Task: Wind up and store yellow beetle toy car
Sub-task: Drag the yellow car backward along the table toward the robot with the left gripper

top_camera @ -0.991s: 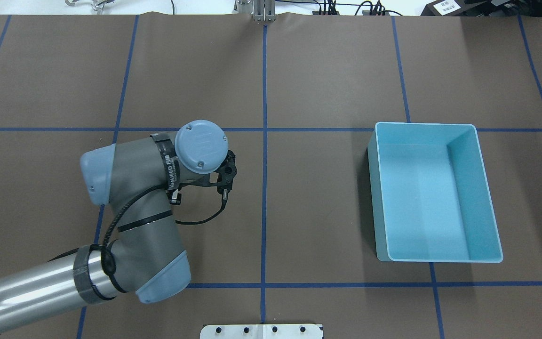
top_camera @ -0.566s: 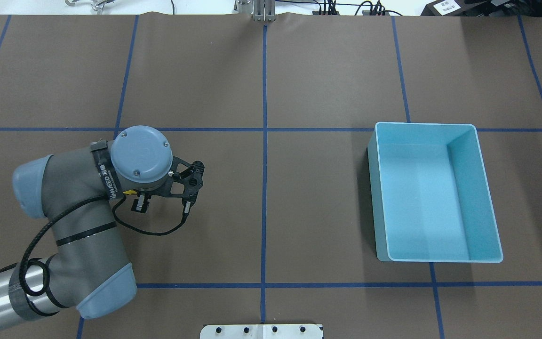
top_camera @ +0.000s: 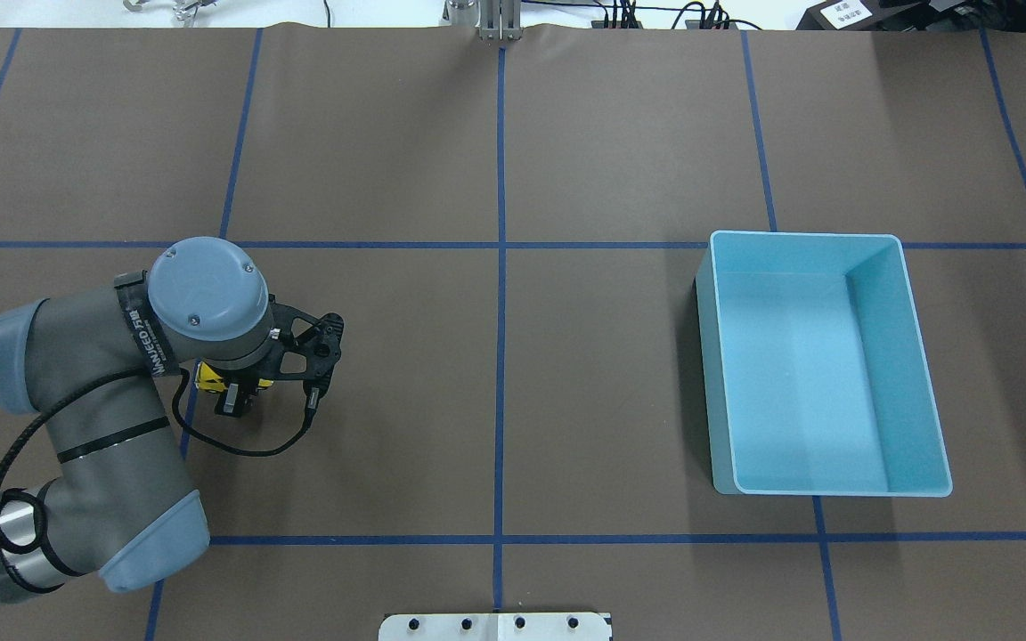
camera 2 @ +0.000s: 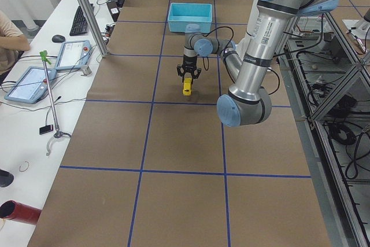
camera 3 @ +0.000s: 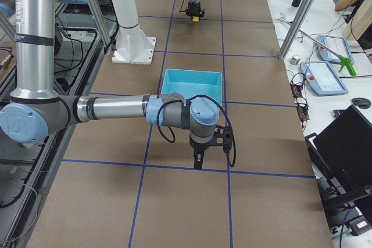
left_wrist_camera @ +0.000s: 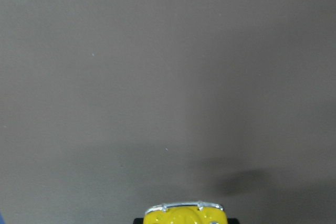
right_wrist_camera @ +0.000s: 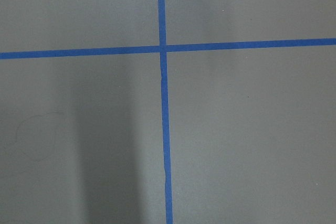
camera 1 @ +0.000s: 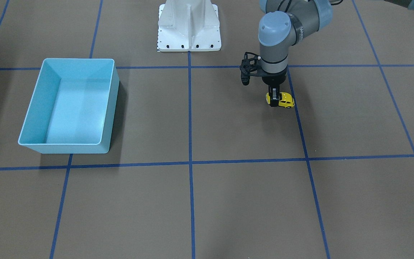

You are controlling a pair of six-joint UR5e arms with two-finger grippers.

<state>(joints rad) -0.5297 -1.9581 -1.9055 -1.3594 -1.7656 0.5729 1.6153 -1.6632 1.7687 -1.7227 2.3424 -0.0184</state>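
1 clamp to report first: pinching the tiny glossy yellow beetle toy car (camera 1: 285,101) at one end with the left gripper (camera 1: 274,102), fingers pressed on its sides, low over the brown-covered table (camera 1: 228,201) on the robot's left half. Cannot tell whether the wheels touch the cover or hang just above it. Sits just beside 1 blue tape line (camera 1: 298,118), well apart from the open rectangular light blue plastic bin (camera 1: 78,59) on the robot's right half.

Cannot tell the state of the right gripper (camera 3: 198,160): shows only in the side view, pointing down near the table, with no fingers in its own wrist camera.

Now the risks, as judgement only. Grips so small and slick a shell by 1 end, so may let it pivot or squirt out during a fast swing. If winding by dragging the wheels backward, needs steady downward pressure: with too little, skids without charging the spring; with too much, may tip the nose up or lose the pinch. Once wound, wants to run, so letting go on the bare cover would likely send it rolling away. Dropping from high over the bin may bounce or flip it against a wall.

Around: a white metal base plate (camera 1: 189,37) at the robot's foot, off the route. Between car and bin, only the bin's near wall to clear from above. Beyond the bin, toward the table's right end, the right arm, apparently off that line.
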